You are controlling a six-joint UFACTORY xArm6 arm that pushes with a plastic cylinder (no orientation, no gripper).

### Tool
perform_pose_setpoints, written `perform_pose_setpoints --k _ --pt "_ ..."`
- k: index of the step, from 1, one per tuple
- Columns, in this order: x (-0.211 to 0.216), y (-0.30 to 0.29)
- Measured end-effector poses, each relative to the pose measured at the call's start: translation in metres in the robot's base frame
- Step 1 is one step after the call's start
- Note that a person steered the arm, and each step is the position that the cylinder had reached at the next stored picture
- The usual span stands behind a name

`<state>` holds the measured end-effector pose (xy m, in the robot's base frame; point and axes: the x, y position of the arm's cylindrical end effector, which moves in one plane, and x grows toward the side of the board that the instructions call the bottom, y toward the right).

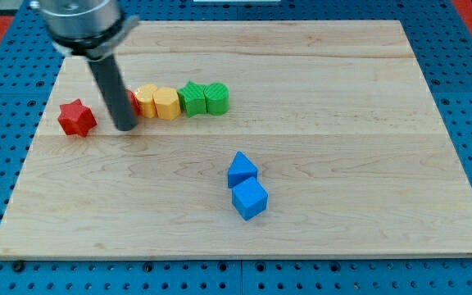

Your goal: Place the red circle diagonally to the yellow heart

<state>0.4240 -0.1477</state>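
The red circle [133,102] is mostly hidden behind my rod; only a red sliver shows at the rod's right edge. It touches the left side of the yellow heart [146,100]. My tip [125,129] rests on the board just below and left of the red circle, between it and the red star [76,118].
A row runs to the right from the heart: a yellow hexagon [166,104], a green star [192,98] and a green circle [217,98]. Two blue blocks [242,170] [249,199] sit touching near the board's middle. The wooden board [342,123] lies on a blue pegboard.
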Motion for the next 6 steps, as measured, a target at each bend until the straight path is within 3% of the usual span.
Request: perform_pose_setpoints --k 1,2,4,5,6 --pt "-0.074 -0.011" --pt "-0.081 -0.008" --pt "-0.058 -0.09" --pt "-0.118 -0.04" --pt "-0.137 0.011"
